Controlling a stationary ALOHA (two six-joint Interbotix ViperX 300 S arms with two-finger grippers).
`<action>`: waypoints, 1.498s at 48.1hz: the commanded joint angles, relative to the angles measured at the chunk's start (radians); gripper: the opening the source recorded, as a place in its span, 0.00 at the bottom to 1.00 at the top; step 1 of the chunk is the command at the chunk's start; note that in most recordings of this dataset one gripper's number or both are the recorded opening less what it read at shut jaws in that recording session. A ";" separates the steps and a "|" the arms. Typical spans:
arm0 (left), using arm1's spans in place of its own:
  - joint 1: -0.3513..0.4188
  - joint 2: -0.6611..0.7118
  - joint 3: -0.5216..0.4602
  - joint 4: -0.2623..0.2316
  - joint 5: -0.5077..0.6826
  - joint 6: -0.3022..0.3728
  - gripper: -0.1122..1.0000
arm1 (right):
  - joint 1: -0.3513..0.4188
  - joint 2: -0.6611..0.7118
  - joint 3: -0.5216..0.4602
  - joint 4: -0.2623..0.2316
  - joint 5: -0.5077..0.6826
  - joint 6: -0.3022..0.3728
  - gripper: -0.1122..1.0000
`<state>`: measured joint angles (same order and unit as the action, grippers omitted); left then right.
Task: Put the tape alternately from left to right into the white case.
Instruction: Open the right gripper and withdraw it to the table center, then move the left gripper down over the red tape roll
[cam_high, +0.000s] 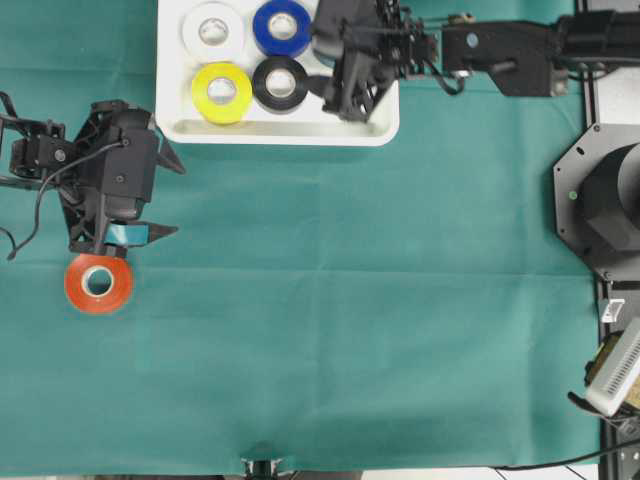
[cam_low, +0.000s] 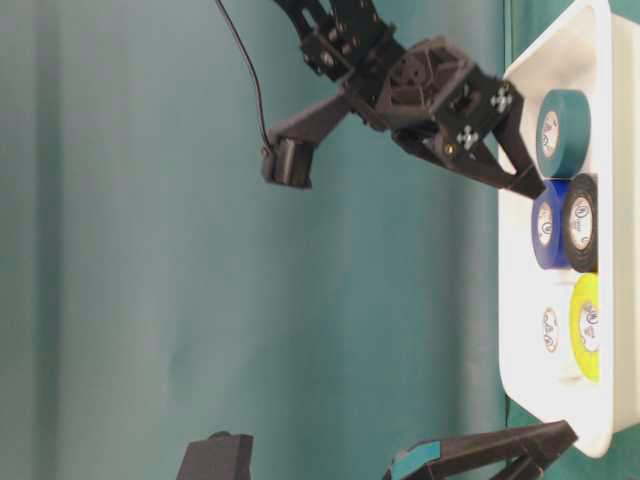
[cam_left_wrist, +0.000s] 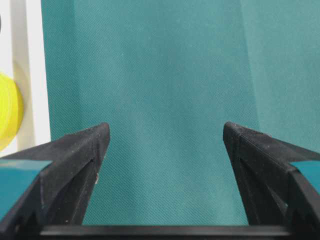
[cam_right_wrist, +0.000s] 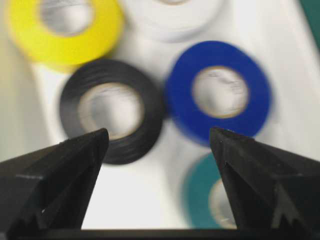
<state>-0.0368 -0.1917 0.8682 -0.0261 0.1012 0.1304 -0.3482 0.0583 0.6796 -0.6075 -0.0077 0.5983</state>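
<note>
1. My right gripper (cam_high: 352, 88) hangs over the white case (cam_high: 385, 128), jaws spread wide with nothing between them.
2. Through the right wrist view, the black roll (cam_right_wrist: 111, 110) lies just ahead of the left-hand jaw, and the blue roll (cam_right_wrist: 219, 93) sits beside it, ahead of the right-hand jaw; the two rolls touch or nearly touch.
3. The teal roll (cam_right_wrist: 202, 195) peeks out below the blue one, right against the inner edge of the right-hand jaw, partly hidden by it.
4. Further out from the gripper, the yellow roll (cam_right_wrist: 65, 27) and the white roll (cam_right_wrist: 172, 17) sit at the far end of the case, both blurred.
5. In the table-level view the teal roll (cam_low: 562, 133) lies flat in the case right by the fingertips; whether they touch it I cannot tell.
6. My left gripper (cam_high: 140, 195) is parked over the green cloth (cam_high: 350, 300), jaws fully apart and empty.
7. The orange-red roll (cam_high: 98, 284) lies on the cloth just beside that gripper's lower jaw in the overhead view, outside the case.
8. The left wrist view shows bare cloth between the jaws, with the case rim and a slice of yellow roll off to the left.
</note>
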 joint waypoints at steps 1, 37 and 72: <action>-0.003 -0.014 -0.015 0.000 -0.008 0.002 1.00 | 0.023 -0.048 0.011 0.000 -0.018 0.003 0.89; -0.003 -0.015 -0.017 -0.002 -0.008 0.000 1.00 | 0.290 -0.160 0.173 0.000 -0.021 0.006 0.89; -0.046 -0.038 -0.009 0.000 0.060 -0.003 1.00 | 0.308 -0.160 0.170 0.000 -0.023 0.005 0.89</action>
<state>-0.0675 -0.2010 0.8682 -0.0245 0.1457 0.1304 -0.0430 -0.0798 0.8652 -0.6059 -0.0230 0.6029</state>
